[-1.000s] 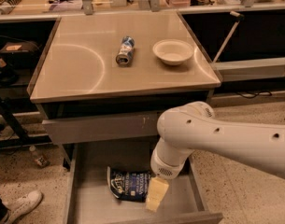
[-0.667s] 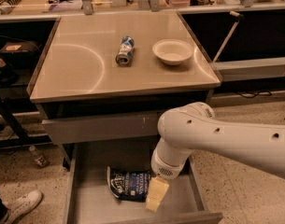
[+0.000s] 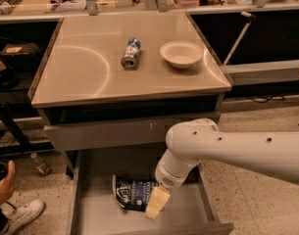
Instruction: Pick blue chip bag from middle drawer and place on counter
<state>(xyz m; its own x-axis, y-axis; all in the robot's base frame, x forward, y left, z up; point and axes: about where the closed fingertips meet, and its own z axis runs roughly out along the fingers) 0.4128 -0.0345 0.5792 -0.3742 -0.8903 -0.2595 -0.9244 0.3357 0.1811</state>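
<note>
The middle drawer (image 3: 97, 217) holds the blue chip bag (image 3: 132, 192); gripper (image 3: 157, 203) at the bag's right edge, whether gripping, can't tell.

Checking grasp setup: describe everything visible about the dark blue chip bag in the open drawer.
The crumpled dark navy foil chip bag with white lettering lies flat on the floor of the open grey metal drawer, near its middle. Its surface looks wrinkled and glossy. The robot's tan end effector overlaps the bag's right-hand edge in view; actual contact cannot be told.
</note>
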